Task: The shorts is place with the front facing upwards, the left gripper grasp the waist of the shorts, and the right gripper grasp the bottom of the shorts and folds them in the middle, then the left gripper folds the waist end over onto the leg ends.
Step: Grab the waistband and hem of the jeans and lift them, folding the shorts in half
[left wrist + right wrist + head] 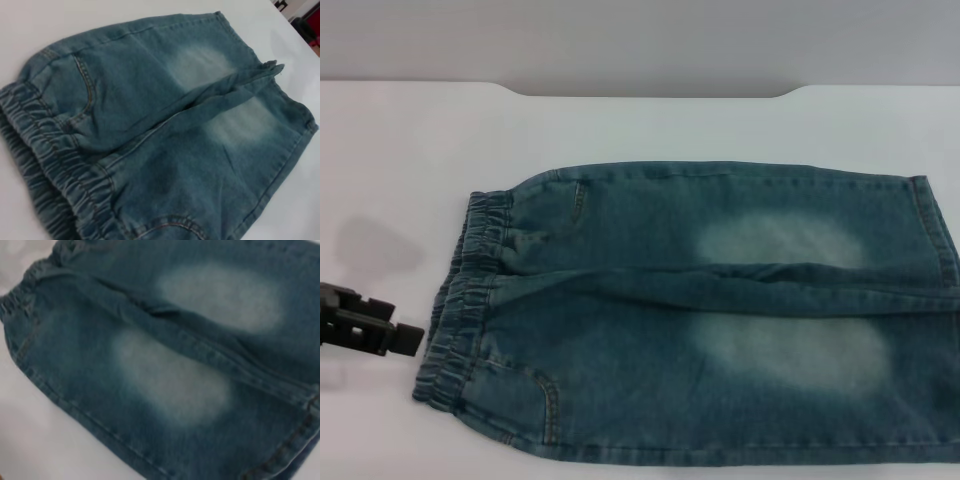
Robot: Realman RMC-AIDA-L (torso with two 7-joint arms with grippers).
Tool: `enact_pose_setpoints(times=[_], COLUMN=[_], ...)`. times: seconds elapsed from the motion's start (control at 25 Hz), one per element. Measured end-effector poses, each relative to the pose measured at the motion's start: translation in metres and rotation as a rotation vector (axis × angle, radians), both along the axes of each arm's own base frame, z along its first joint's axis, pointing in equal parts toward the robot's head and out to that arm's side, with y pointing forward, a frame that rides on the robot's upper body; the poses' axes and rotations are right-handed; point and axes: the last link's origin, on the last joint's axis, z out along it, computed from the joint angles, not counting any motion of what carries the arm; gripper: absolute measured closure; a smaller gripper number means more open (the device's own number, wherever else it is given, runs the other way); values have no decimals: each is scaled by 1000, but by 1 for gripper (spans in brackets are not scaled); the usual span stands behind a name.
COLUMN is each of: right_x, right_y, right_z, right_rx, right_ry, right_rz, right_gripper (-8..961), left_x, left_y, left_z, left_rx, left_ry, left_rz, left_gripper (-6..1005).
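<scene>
So the shorts point(720, 310) are lying flat and unfolded on the white worktop point(400, 150), waistband toward the robot's left and the leg hems point(935, 235) off to its right, running out of the head view at the right edge. Both legs lie side by side with a creased seam ridge between them, and each has a pale faded patch point(785, 240) on it. The gathered elastic waist point(460, 300) is bunched and a bit wavy, with stitched pocket seams just next to it. The left tool point(415, 340) sits low at the left edge of the head view, right beside the waistband but not touching it as far as I can see; its fingers are apart. The right tool isn't showing anywhere, its wrist camera just looks down at the denim legs.
</scene>
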Motion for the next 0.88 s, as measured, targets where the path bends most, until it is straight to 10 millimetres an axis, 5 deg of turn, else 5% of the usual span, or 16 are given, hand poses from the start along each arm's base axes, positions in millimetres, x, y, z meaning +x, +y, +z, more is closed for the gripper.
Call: enact_pose_setpoints(times=[0.88], right_x=[19], right_y=[-8], right_z=[-42], right_rx=[-117], right_ry=[-149], right_rz=[-69], right_gripper=[477], left_x=[4], left_y=[2], left_z=[-9], left_rx=[-16], left_ry=[-26], left_rz=[-7], left_gripper=[334])
